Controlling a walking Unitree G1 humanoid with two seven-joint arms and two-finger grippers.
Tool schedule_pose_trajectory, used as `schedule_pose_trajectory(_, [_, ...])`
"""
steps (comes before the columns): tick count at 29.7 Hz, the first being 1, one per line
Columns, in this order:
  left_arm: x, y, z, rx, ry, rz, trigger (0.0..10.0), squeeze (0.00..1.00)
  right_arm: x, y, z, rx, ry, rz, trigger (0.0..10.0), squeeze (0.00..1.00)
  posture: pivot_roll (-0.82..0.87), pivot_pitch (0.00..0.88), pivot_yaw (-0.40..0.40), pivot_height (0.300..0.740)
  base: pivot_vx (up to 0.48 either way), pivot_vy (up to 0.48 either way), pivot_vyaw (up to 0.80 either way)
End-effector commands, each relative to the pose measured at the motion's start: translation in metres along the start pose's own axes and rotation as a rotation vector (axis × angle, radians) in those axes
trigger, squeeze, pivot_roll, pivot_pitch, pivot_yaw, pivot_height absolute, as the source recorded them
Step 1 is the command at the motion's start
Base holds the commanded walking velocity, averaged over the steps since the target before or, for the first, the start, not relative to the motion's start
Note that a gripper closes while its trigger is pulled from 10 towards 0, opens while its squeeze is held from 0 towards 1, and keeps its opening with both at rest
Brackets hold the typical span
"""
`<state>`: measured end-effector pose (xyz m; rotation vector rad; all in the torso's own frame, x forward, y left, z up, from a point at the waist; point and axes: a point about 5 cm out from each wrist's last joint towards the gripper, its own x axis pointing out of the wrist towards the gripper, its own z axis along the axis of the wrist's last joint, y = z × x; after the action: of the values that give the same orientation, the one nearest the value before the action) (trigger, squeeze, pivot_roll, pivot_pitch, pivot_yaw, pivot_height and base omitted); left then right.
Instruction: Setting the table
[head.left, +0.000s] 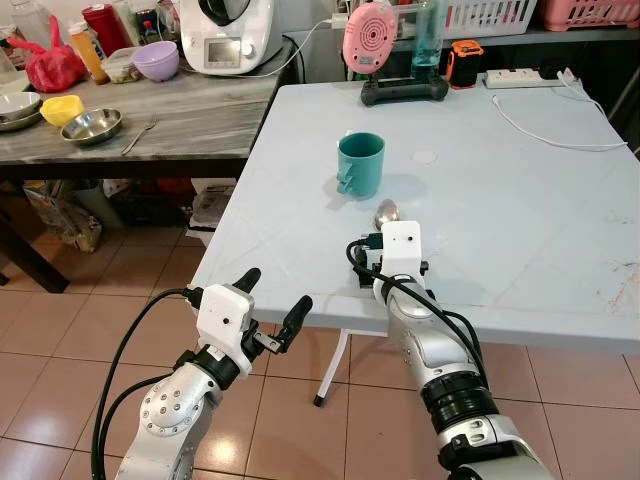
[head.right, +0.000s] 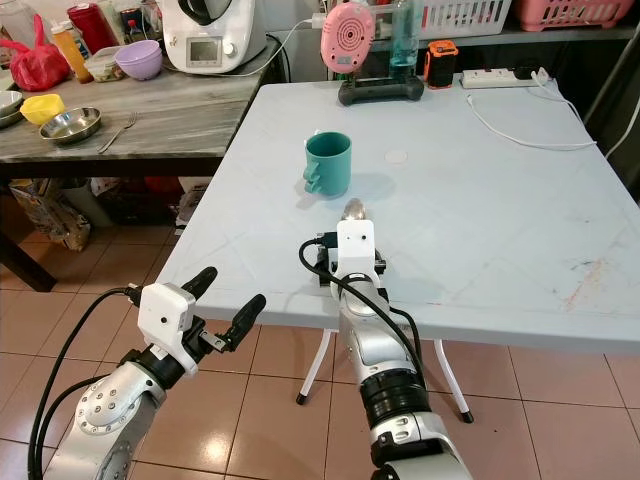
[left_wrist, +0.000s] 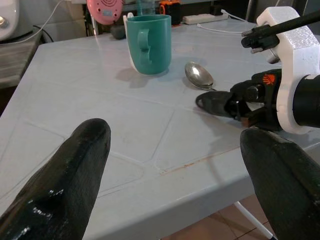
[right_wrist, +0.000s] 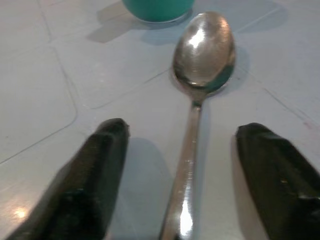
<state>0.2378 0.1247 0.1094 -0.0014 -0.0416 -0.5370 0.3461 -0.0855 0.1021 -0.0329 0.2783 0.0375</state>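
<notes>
1. My right gripper (right_wrist: 182, 185) is low on the white table (head.left: 520, 230), near its front edge. Its two black fingers (right_wrist: 95, 175) are spread wide, one on each side of the spoon's handle. They are not touching it, so this hand holds nothing.
2. The spoon (right_wrist: 200, 75) lies flat on the table. Its shiny bowl points away from me, to the far side, and sits just beside the green mug (head.left: 359, 164).
3. I think the step in hand is the spoon: either I am about to pick it up or I have just set it down. I cannot tell which.
4. If I am to pick it up, I need to press the fingers together on the thin handle. It lies flat and looks slippery, so I must go low and slow.
5. My right arm reaches forward over the table edge, with the wrist bent down.
6. My left gripper (head.left: 274, 300) hangs in front of the table edge, on the near left, over the floor tiles. Its fingers are wide apart and hold nothing.
</notes>
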Motion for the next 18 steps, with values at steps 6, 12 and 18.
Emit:
schedule_pose_trajectory(6, [-0.001,0.003,0.005,0.019,-0.014,-0.010,10.0,0.00,0.007,-0.006,0.004,0.036,0.025,-0.040,0.0,0.00,-0.06,0.071,0.116,0.740,0.000,0.000,0.00])
schedule_pose_trajectory(12, [-0.001,0.001,0.009,-0.019,-0.043,-0.052,10.0,0.00,0.010,-0.011,0.007,0.041,0.021,-0.060,0.0,0.00,-0.06,0.069,0.115,0.740,0.000,0.000,0.00])
schedule_pose_trajectory(18, [-0.001,-0.003,0.008,-0.054,-0.025,-0.145,10.0,0.00,0.010,-0.011,0.001,0.052,0.047,-0.069,0.0,0.00,-0.06,0.069,0.115,0.740,0.000,0.000,0.00])
